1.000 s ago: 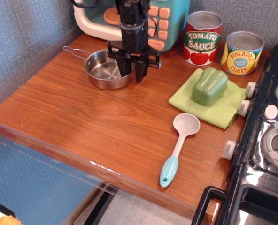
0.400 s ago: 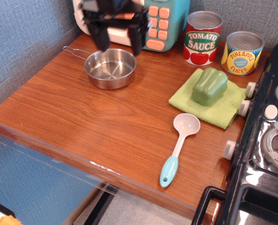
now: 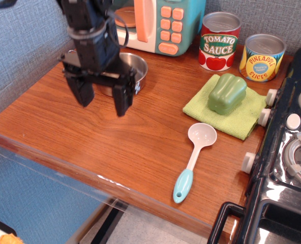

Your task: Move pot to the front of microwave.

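The shiny steel pot (image 3: 136, 67) sits on the wooden counter (image 3: 140, 142) just in front of the teal and cream microwave (image 3: 160, 23). My arm hides most of the pot; only its right rim shows. My black gripper (image 3: 103, 100) hangs open and empty in front of the pot, toward the left, with its two fingers (image 3: 122, 99) spread wide above the wood.
A tomato sauce can (image 3: 219, 40) and a pineapple slices can (image 3: 262, 57) stand at the back right. A green pepper (image 3: 226, 93) lies on a green cloth (image 3: 242, 119). A white ladle with a teal handle (image 3: 193, 160) lies in front. The black stove (image 3: 288, 152) fills the right edge.
My gripper has let go of the pot, risen from it, then swung forward and left, open. The pot has stayed in front of the microwave.
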